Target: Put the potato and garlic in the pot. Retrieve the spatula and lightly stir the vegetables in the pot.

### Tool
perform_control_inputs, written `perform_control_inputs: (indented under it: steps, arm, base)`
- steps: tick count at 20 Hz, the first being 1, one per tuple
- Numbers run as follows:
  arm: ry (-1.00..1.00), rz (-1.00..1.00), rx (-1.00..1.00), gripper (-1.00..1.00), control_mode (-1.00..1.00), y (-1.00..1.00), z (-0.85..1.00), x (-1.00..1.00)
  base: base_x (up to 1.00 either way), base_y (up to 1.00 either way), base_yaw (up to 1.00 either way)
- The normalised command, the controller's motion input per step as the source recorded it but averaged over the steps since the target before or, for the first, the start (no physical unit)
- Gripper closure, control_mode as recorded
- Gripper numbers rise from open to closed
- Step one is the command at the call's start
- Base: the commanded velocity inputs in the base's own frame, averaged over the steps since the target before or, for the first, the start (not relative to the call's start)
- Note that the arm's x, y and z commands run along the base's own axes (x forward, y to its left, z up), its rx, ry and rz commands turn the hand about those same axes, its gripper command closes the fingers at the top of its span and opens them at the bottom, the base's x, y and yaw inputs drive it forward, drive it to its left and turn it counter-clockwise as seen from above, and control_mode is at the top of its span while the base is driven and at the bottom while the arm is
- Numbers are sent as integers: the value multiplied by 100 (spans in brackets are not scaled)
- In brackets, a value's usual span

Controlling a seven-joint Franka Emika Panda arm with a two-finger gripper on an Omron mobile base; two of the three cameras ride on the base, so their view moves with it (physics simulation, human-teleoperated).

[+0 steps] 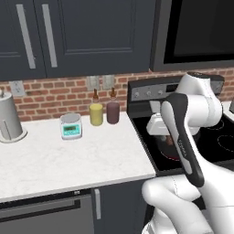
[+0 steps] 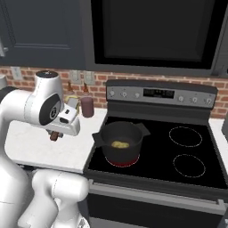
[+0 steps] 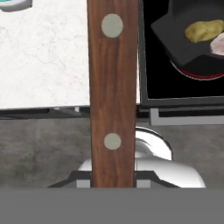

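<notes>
I count one pot on stove front-left burner, one potato inside, one garlic beside it in hand view. One spatula: wooden handle, two rivets, clenched in tool, held over white marble tabletop edge left of stove. Two bottles and one small scale by brick wall, dark cabinets above. Left base view shows grey paper towel roll; right base view shows pot interior.
</notes>
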Motion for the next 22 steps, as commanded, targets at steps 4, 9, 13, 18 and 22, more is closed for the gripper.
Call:
perform_control_inputs:
  steps: [4,9,13,18,22]
  arm:
    - [0,0,0,100,100,0,0,0]
    - [0,0,0,100,-100,0,-1,0]
    - [0,0,7,100,-100,-24,-1,0]
    - [-1,-14,32,100,-100,-22,14,15]
    - [15,-43,83,100,-100,-32,71,3]
  base:
    - [51,-2,-10]
    - [17,0,0]
    - [0,0,0]
    - [0,0,0]
    - [0,0,0]
